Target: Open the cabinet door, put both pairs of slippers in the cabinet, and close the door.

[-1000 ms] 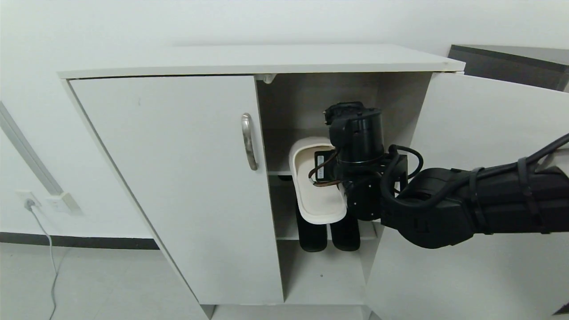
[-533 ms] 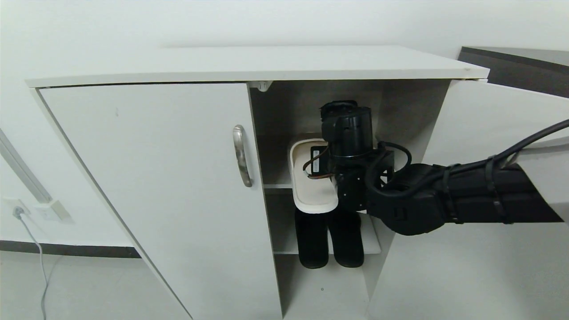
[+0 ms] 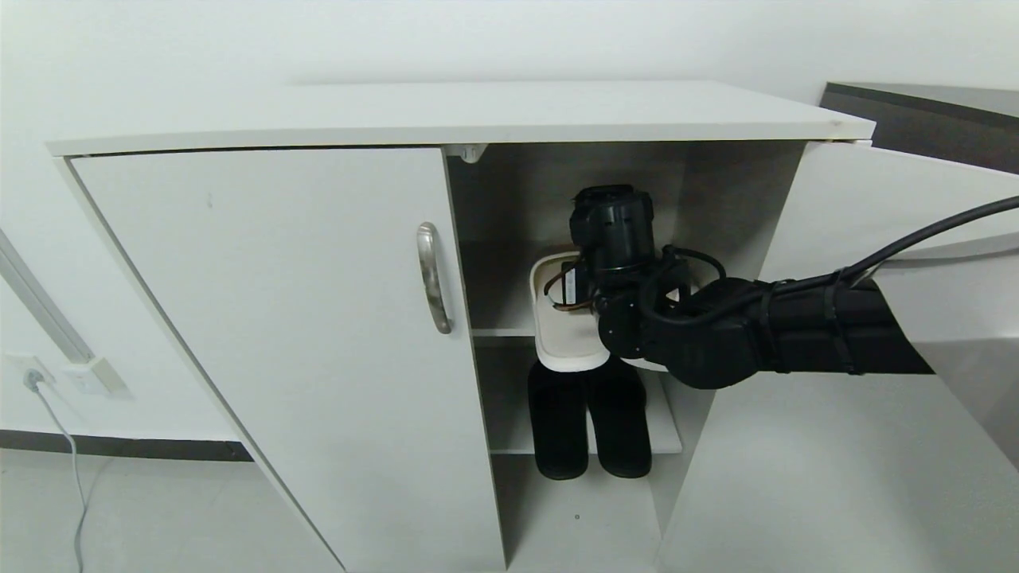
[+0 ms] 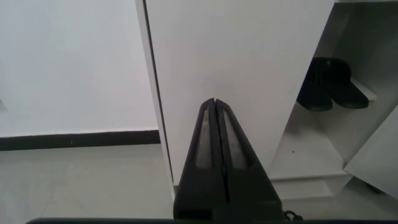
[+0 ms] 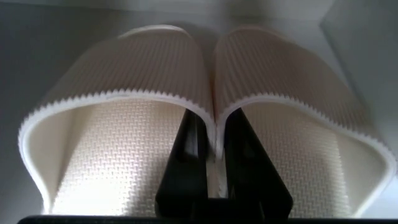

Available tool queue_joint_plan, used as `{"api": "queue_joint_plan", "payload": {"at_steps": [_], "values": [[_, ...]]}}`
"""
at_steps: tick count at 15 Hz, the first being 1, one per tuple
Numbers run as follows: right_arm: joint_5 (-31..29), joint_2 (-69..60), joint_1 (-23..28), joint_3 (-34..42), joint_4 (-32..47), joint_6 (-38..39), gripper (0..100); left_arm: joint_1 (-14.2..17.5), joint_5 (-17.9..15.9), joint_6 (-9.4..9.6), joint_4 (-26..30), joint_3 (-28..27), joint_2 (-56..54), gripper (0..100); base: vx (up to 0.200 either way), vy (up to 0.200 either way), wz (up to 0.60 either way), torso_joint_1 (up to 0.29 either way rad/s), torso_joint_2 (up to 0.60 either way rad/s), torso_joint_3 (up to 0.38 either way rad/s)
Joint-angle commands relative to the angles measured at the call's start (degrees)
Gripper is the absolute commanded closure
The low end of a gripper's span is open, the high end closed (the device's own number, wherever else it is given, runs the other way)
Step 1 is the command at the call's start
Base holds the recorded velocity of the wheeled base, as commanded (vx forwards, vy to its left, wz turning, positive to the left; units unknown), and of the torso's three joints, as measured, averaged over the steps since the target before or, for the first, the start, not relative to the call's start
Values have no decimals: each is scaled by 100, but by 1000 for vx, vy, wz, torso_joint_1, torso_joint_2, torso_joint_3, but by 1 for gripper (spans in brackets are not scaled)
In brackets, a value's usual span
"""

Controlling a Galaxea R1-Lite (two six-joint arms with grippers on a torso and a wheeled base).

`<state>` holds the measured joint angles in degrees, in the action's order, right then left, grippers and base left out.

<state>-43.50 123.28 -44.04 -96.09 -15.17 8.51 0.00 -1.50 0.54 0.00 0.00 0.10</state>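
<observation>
The white cabinet point(image 3: 478, 111) stands with its left door point(image 3: 279, 318) closed and its right door point(image 3: 836, 461) swung open. My right arm reaches into the open half. In the right wrist view my right gripper point(image 5: 214, 155) is shut on the white slippers point(image 5: 155, 74), pinching their two inner strap edges together. The white slippers point(image 3: 561, 334) sit at the upper shelf point(image 3: 497, 322), heels sticking out over its front edge. The black slippers point(image 3: 589, 430) lie side by side on the shelf below, overhanging it. My left gripper point(image 4: 214, 102) is shut on nothing, facing the closed door, with the black slippers point(image 4: 333, 84) off to one side.
The closed door carries a metal handle point(image 3: 430, 278) beside the opening. A wall socket with a cable point(image 3: 32, 378) is low on the left wall. A dark piece of furniture point(image 3: 923, 119) stands behind the open door. The cabinet's bottom compartment point(image 3: 577, 509) holds nothing.
The head camera moved closer to the cabinet. My right arm has carried the white slippers deeper into the cabinet, toward the back of the upper shelf. The black slippers stayed put.
</observation>
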Motion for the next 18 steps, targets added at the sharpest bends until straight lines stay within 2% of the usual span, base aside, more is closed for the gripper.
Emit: {"api": "queue_joint_plan", "payload": {"at_steps": [1, 13, 14, 18], "values": [[-1, 73, 10, -174, 93, 10, 100, 0, 1, -1, 0, 0, -1, 100, 0, 0, 0, 0, 0, 0], [-1, 319, 54, -481, 119, 10, 100, 0, 9, -1, 0, 0, -1, 100, 0, 0, 0, 0, 0, 0], [-1, 328, 54, -481, 119, 10, 0, 0, 9, -1, 0, 0, -1, 100, 0, 0, 0, 0, 0, 0], [-10, 135, 10, -191, 128, -60, 0, 0, 9, -1, 0, 0, -1, 100, 0, 0, 0, 0, 0, 0]]}}
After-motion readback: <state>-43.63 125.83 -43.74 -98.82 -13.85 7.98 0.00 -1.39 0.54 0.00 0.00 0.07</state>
